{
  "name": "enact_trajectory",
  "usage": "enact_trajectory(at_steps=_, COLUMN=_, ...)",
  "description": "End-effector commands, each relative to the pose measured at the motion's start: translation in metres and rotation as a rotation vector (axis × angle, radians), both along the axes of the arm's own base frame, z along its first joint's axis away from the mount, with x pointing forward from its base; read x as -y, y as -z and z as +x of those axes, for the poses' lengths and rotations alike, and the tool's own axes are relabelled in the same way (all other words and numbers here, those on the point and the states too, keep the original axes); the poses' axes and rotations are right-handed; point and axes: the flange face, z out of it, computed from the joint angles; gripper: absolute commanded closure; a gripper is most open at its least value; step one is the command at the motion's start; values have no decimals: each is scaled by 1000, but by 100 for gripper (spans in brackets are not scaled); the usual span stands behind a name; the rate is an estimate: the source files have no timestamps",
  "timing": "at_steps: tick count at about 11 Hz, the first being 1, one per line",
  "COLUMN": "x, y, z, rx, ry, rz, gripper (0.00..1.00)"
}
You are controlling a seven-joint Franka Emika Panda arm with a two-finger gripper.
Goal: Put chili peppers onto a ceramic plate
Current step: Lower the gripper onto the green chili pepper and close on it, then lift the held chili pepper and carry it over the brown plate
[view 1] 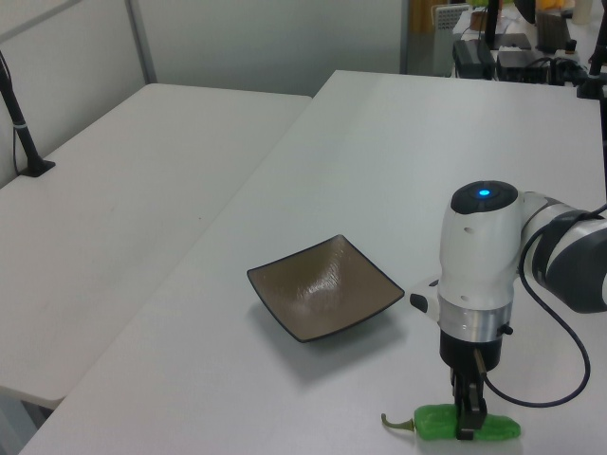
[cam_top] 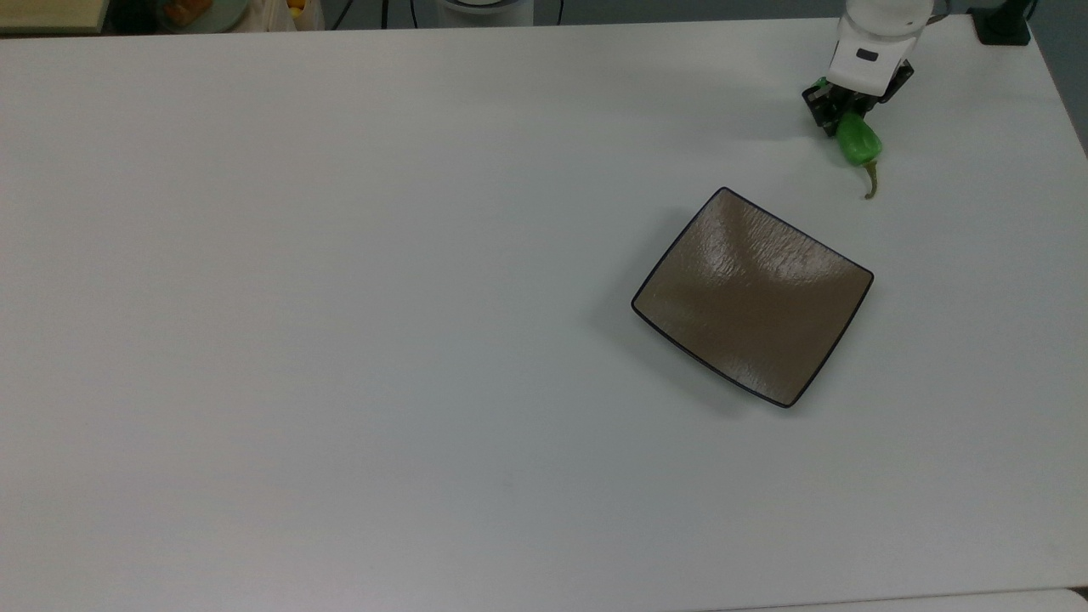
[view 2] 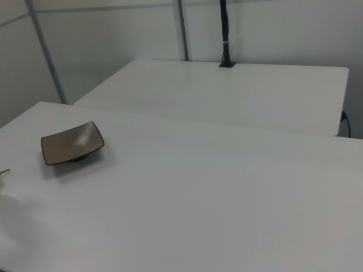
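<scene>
- Top view looks straight down on the white table (cam_top: 340,340).
- Left and right views look obliquely from different angles; all share the ceramic plate (cam_top: 752,297), at 3 o'clock in the top view.
</scene>
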Motion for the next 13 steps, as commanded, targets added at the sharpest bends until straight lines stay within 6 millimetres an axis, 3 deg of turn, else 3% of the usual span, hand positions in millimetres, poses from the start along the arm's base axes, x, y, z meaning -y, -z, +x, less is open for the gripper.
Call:
enact_trajectory(at_steps=1, x=12, y=-26, z=10, rx=51, ry=-61, rz=6, gripper=94)
enact_trajectory(at_steps=4, x=27, y=-71, z=41, rx=0, ry=-146, rz=-48, gripper=94)
enact_trajectory(at_steps=7, x=46, y=-96, z=55, rx=-74, ry=-308, rz=-113, gripper=94)
enact_trajectory(at_steps=11, x=91, y=-122, z=125, rx=21, ry=-199, rz=-89, gripper=94)
enact_trajectory(at_steps=13, x=107, y=-123, z=150, rx=82, ry=-149, rz=-69, gripper=94)
